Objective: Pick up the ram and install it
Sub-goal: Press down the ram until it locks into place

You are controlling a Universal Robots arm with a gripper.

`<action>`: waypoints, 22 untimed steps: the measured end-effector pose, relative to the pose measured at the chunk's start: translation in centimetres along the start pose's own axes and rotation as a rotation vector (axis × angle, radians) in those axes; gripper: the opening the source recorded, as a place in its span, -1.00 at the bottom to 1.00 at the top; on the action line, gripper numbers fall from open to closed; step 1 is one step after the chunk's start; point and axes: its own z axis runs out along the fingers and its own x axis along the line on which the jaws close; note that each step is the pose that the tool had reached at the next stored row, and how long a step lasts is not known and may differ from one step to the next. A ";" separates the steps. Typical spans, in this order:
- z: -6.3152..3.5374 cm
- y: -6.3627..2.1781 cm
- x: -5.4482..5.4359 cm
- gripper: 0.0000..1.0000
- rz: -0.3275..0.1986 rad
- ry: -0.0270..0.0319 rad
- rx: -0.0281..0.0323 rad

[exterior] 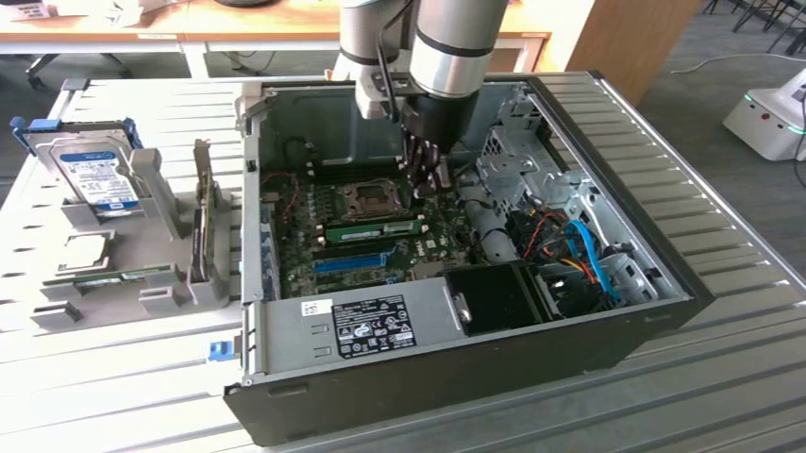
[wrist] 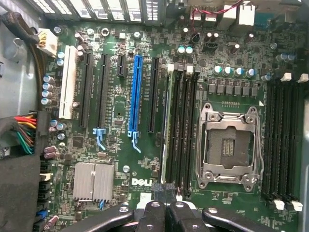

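**Claw inside the open case, above the board.** The claw [exterior: 432,184] [wrist: 164,193] hangs fingers-down from the arm. Its fingers [wrist: 155,192] are pressed together with nothing between them.

In the wrist view the fingertips sit just over the near end of the ram [wrist: 169,130]. The ram stands edge-on in the outermost black slot of the bank beside the socket [wrist: 231,145]. Its long axis runs straight away from the claw, parallel to the neighbouring slots and to the blue slot [wrist: 135,92].

In the exterior view the ram [exterior: 377,229] is a green stick lying across the board [exterior: 315,241]. It sits between the socket [exterior: 373,196] and the blue slot [exterior: 350,261]. Its end toward the exterior view's right lies nearest the claw.

The relation that matters is tips to stick end: close, in line, with the claw above.

- **Hard to make out:** whether the tips touch the ram's top edge or hover just clear of it.
- **Hard to make out:** whether the latches at the two slot ends have closed.
- **Hidden:** in the exterior view the arm covers the board behind the claw.
- **Cut off:** in the wrist view the claw's own body cuts off the slot's near end.
- **Judgement:** the ram looks seated upright in its slot rather than loose.
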 end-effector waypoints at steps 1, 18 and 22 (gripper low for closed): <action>0.11 0.00 0.0 -0.80 0.000 0.0001 0.0000; 1.29 -0.06 0.0 -0.80 0.000 0.0002 0.0000; 1.32 -0.06 0.0 -0.80 0.022 -0.0009 -0.0002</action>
